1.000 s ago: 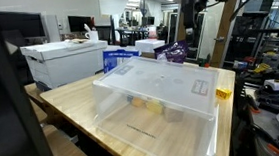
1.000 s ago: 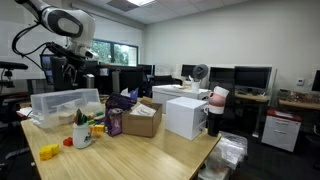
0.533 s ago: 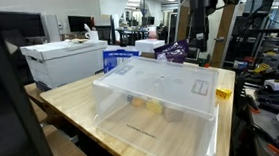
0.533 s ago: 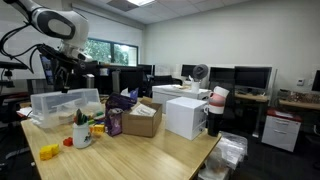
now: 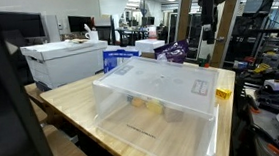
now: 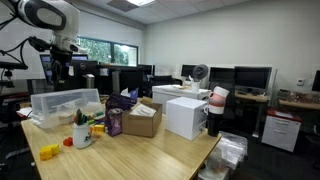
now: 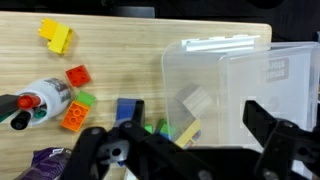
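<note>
The arm (image 5: 213,12) has swung sideways since the earlier frames and now hangs high over the wooden table (image 7: 130,50). In the wrist view the gripper (image 7: 178,140) fills the near edge, its fingers (image 7: 88,145) spread as wide as they go, with nothing between them. Directly below lies a blue brick (image 7: 127,110), just beside the clear bin (image 7: 240,80), which holds a tan block (image 7: 196,100). Farther out on the wood sit an orange brick (image 7: 74,117), a green brick (image 7: 86,99), a white cup (image 7: 47,95) and a red brick (image 7: 77,75). A yellow brick (image 7: 56,36) lies farthest off, well apart.
</note>
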